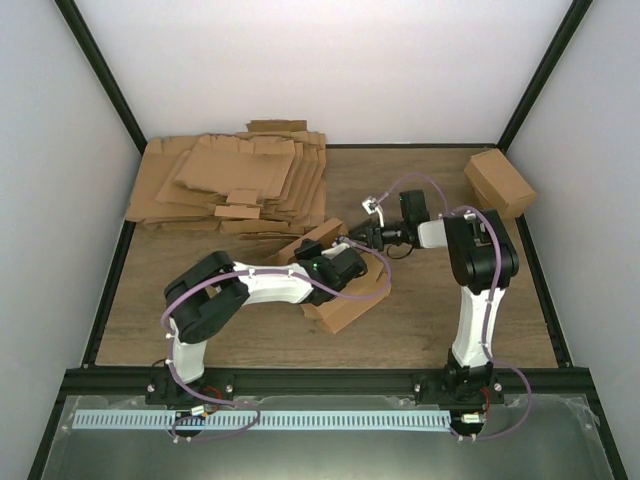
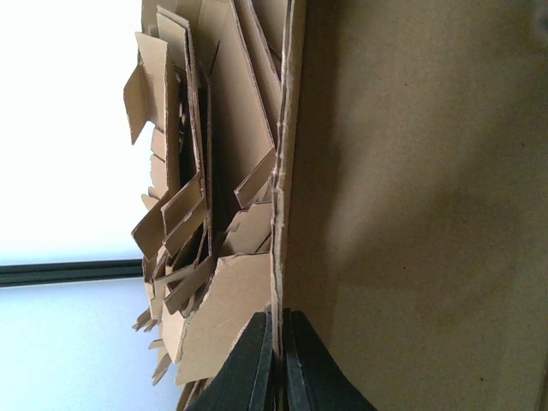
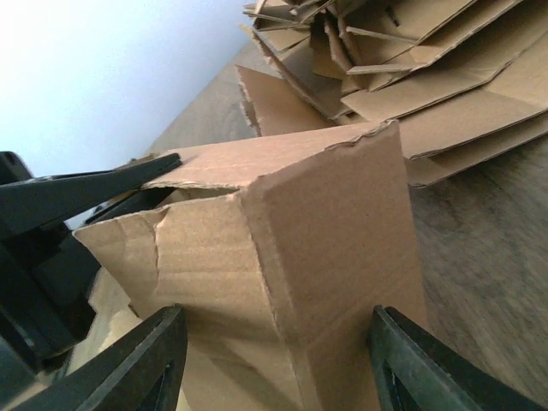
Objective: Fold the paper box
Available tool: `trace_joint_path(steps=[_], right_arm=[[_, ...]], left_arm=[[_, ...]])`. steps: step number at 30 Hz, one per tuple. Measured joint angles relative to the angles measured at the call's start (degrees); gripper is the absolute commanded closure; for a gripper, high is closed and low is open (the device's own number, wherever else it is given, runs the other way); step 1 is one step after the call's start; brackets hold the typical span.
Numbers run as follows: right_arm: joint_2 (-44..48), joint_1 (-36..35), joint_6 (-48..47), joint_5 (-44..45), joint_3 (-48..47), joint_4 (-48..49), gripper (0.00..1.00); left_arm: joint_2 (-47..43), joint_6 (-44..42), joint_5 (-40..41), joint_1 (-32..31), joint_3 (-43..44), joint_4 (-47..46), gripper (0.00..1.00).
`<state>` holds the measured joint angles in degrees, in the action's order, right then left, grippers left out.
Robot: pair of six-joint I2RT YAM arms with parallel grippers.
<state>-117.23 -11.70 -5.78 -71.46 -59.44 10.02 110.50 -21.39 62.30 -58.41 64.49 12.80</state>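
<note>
The paper box (image 1: 338, 300) stands partly formed at mid-table, a brown carton with one end flap raised. My left gripper (image 1: 322, 268) reaches it from the left and is shut on a thin cardboard wall; in the left wrist view the two black fingers (image 2: 253, 370) pinch that edge, and the broad panel (image 2: 411, 214) fills the right side. My right gripper (image 1: 352, 240) comes in from the right and is open. Its fingers (image 3: 141, 360) straddle a corner of the box (image 3: 325, 231) with gaps on both sides. The left gripper's dark fingers (image 3: 77, 193) hold the box's top flap.
A thick pile of flat brown sheets (image 1: 235, 185) lies at the back left, close behind the box. A closed cardboard cuboid (image 1: 498, 182) sits at the back right. Black frame posts and white walls enclose the wooden table (image 1: 420, 320).
</note>
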Motion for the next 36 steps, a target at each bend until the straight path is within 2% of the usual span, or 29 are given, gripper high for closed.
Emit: trace_joint_path(steps=[11, 12, 19, 24, 36], right_arm=[[5.75, -3.10, 5.55, 14.82, 9.05, 14.36, 0.43], [7.21, -3.82, 6.75, 18.71, 12.41, 18.93, 0.43], [7.52, -5.73, 8.04, 25.18, 15.37, 25.97, 0.47], [8.72, -6.21, 9.99, 29.88, 18.88, 31.43, 0.53], [13.66, -8.28, 11.43, 42.62, 26.67, 39.45, 0.50]], left_arm=[[-0.13, 0.13, -0.09, -0.09, 0.00, 0.09, 0.96], [-0.15, 0.13, -0.20, -0.09, 0.00, 0.11, 0.96], [-1.01, 0.17, -1.38, -0.09, 0.00, 0.26, 0.96], [-1.09, 0.17, -1.57, -0.09, 0.00, 0.20, 0.96], [-1.70, 0.22, -2.19, -0.50, 0.74, 1.38, 0.96]])
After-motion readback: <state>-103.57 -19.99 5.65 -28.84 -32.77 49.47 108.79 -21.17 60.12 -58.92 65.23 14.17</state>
